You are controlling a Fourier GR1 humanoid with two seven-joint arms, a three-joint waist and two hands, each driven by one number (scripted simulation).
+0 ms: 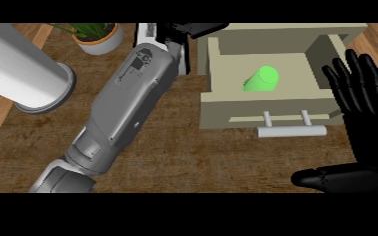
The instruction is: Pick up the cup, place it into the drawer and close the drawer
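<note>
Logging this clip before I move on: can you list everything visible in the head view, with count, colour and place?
cup: one, green, lying inside the open drawer
drawer: one, beige, open, upper right, with a pale bar handle at its front
potted plant: one, green leaves in a grey pot, upper left
cylinder: one, white and grey, left edge
counter: one, brown wood
left hand: one, black, top centre beside the drawer, fingers unclear
right hand: one, black, open, right edge
</note>
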